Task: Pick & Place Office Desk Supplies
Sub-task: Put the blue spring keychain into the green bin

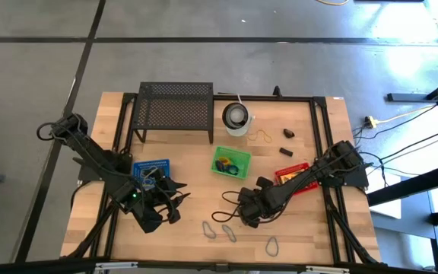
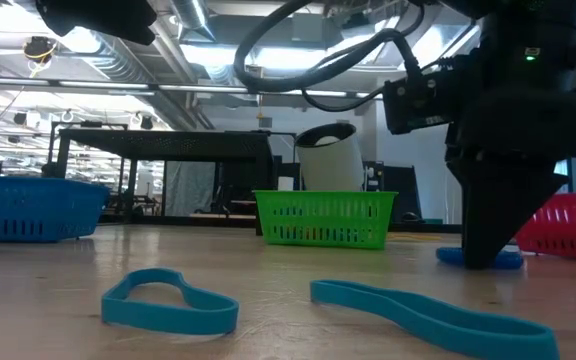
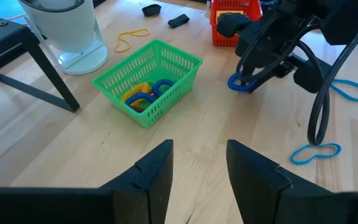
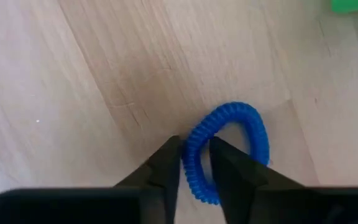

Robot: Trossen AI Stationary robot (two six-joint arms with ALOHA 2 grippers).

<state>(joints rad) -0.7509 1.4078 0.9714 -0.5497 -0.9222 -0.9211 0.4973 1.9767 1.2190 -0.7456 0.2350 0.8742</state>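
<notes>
Right wrist view shows the right gripper (image 4: 194, 163) down at the wooden worktop (image 4: 92, 74), its jaws narrowed to a slim gap with one side of a ribbed blue coil loop (image 4: 229, 146) running between the tips; whether they already pinch it or only straddle it cannot be told. That loop lies flat on the wood, an oval whose long axis runs roughly forward from the jaws, its far end curving round beyond the tips. From the high view, this gripper (image 1: 243, 218) sits toward the front of the worktop, between the green basket (image 1: 230, 162) and the front edge, with the red basket (image 1: 291, 174) beside the arm. The left gripper (image 3: 199, 163) hovers over the left front part of the worktop near the blue basket (image 1: 151, 169), jaws parted with a clear gap and nothing between them, pointing across toward the green basket. Two light-blue flat loops (image 2: 168, 302) lie on the wood near the front edge, each stretched long and narrow, with a third loop (image 1: 271, 245) further right. A yellow rubber band (image 3: 132, 38) lies near the white cup (image 3: 67, 31), and two small black clips (image 1: 287, 133) rest behind the red basket.
</notes>
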